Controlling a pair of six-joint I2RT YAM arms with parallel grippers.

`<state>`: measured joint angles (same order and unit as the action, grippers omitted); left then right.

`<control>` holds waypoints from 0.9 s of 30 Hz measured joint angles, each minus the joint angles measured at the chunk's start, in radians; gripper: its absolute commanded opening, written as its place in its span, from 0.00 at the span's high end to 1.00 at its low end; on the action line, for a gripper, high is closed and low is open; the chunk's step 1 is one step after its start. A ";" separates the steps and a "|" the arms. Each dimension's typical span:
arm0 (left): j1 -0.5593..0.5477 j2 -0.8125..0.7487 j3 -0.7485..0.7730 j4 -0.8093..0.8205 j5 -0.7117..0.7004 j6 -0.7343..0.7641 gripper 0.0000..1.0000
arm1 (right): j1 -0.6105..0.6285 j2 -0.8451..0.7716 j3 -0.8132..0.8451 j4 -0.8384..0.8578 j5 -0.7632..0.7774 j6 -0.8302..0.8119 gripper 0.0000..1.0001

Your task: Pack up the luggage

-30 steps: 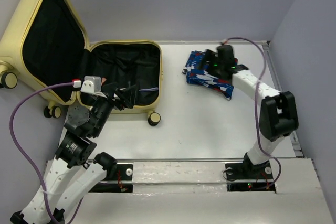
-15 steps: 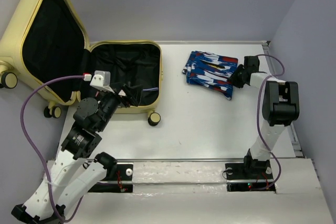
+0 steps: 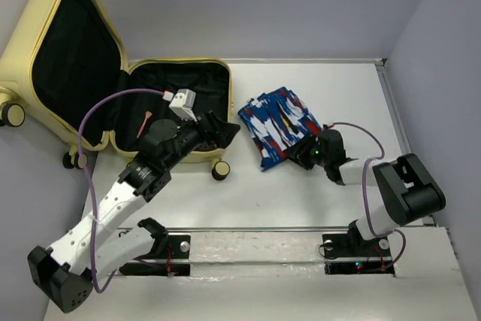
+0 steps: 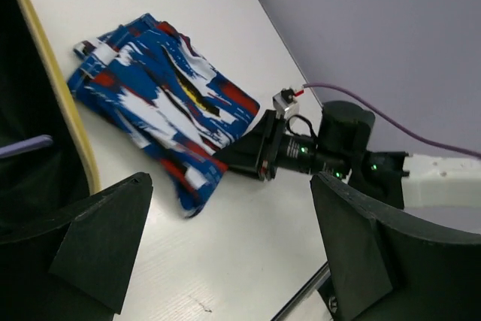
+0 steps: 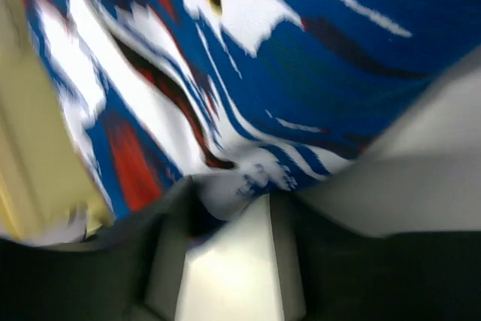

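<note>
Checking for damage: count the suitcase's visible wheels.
3 wheels: one beside the raised lid at far left, one at the base's near-left corner, one at its near-right corner. More may be hidden.

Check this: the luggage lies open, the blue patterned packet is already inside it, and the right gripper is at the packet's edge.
Wrong in one point: the blue patterned packet lies on the table beside the luggage, not inside it, as the top external view shows. The luggage is open and the right gripper is at the packet's edge.

One yellow suitcase (image 3: 68,58), one blue patterned cloth (image 3: 276,122), one table (image 3: 301,201), and two arms: left arm (image 3: 124,189), right arm (image 3: 402,197).
</note>
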<state>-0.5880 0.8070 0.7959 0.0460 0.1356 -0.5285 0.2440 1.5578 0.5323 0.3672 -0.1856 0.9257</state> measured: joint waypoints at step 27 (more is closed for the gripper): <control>-0.281 0.594 0.142 0.040 -0.359 -0.037 0.01 | -0.074 -0.113 0.002 -0.119 0.022 -0.105 0.05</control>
<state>-0.8688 1.4014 0.9379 0.0860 -0.2234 -0.5655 0.1699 1.4448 0.5339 0.2485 -0.1638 0.8211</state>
